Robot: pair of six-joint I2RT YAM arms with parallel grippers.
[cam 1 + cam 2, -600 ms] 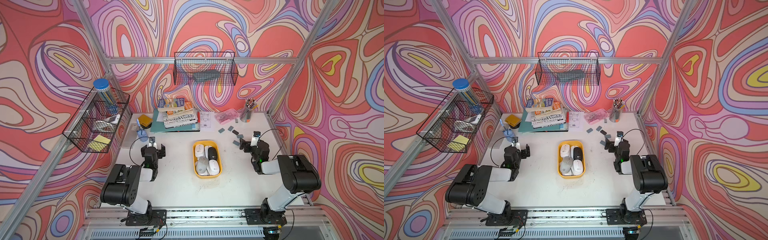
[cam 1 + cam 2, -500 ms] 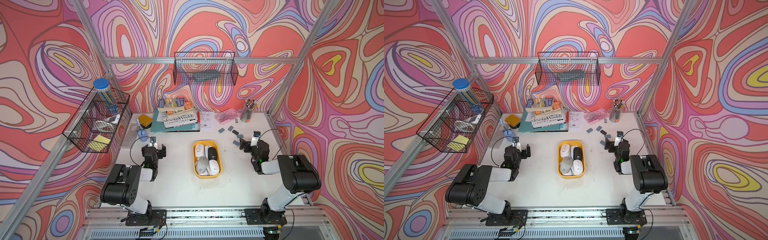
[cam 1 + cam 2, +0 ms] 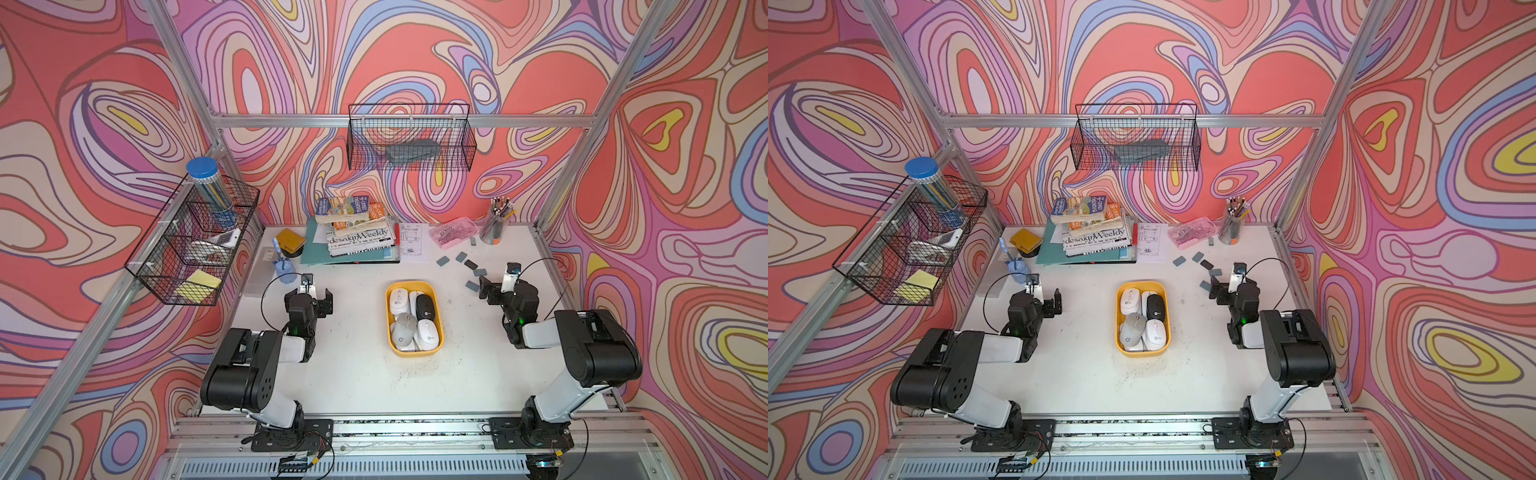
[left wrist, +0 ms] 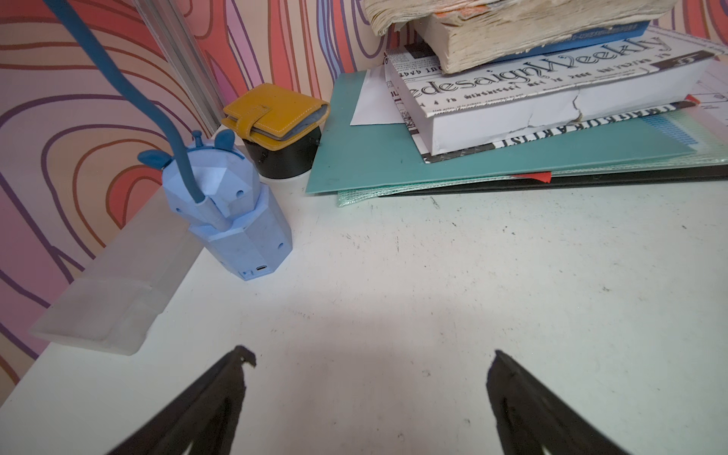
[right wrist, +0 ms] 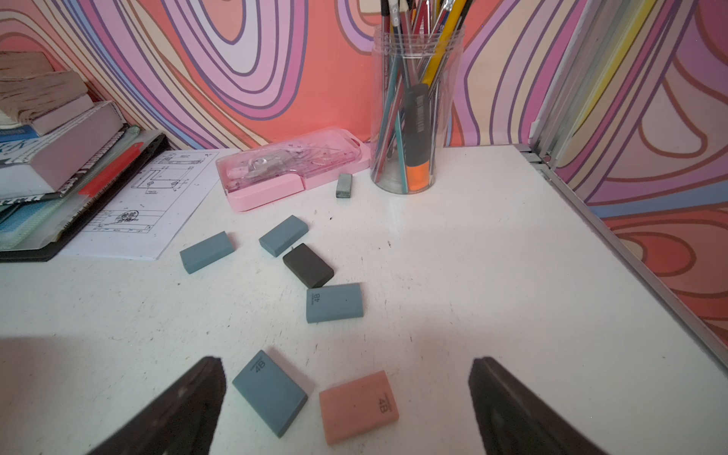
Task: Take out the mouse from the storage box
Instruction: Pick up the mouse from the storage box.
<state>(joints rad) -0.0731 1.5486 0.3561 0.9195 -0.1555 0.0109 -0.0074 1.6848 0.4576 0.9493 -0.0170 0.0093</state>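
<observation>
My left jaws stand wide open and empty over bare desk (image 4: pixel 394 295) on the left, well apart from the box (image 3: pixel 415 353). My right jaws gape just as wide, holding nothing, above loose erasers (image 5: pixel 270 392) on the far right. The yellow box sits mid-desk between my arms, with white, grey and black mice (image 3: pixel 404 330) packed inside.

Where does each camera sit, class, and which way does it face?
Both top views: high at the front, looking down on table, storage box; left arm, right arm show.
Left wrist: on left arm, low, facing book stack at the back; open left gripper shows.
Right wrist: on right arm, low, facing erasers, pencil cup; open right gripper shows.
Shared: both wrist views show the book stack.
</observation>
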